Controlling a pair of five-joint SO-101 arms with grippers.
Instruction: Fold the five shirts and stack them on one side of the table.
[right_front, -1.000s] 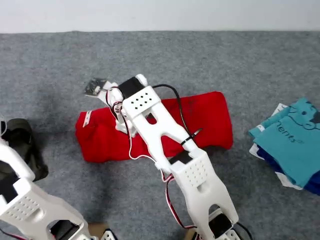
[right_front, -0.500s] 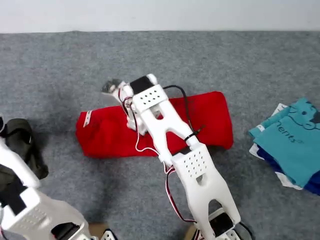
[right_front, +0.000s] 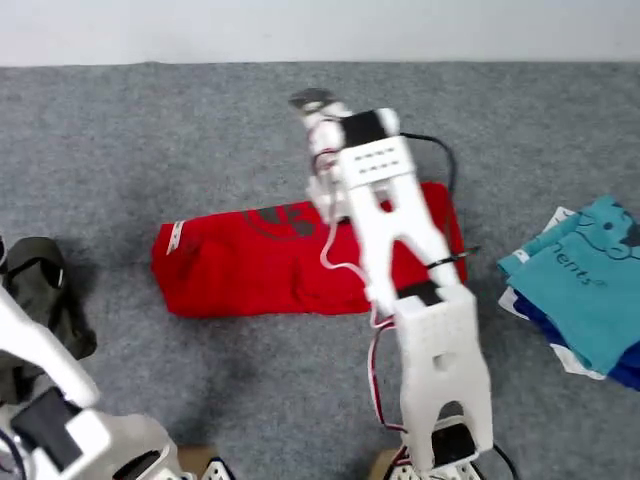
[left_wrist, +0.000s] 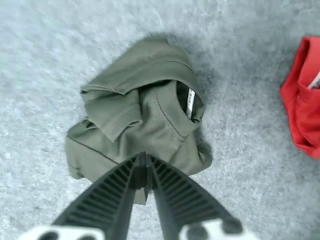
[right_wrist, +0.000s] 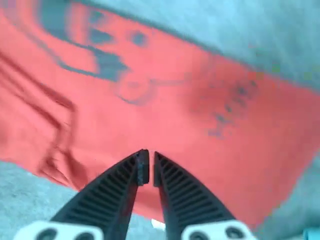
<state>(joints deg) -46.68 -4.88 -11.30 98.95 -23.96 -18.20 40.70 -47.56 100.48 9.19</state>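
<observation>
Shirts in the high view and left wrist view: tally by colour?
red shirt: 1
olive shirt: 1
teal shirt: 1
dark blue shirt: 1
white shirt: 1 (only the edges show under the teal one)
Total: 5

The high camera looks down on the whole surface (right_front: 120, 130). The wrist cameras sit close, looking down past the left tool (left_wrist: 143, 172) and right tool (right_wrist: 148, 167). All three see the red shirt (right_front: 240, 265).
</observation>
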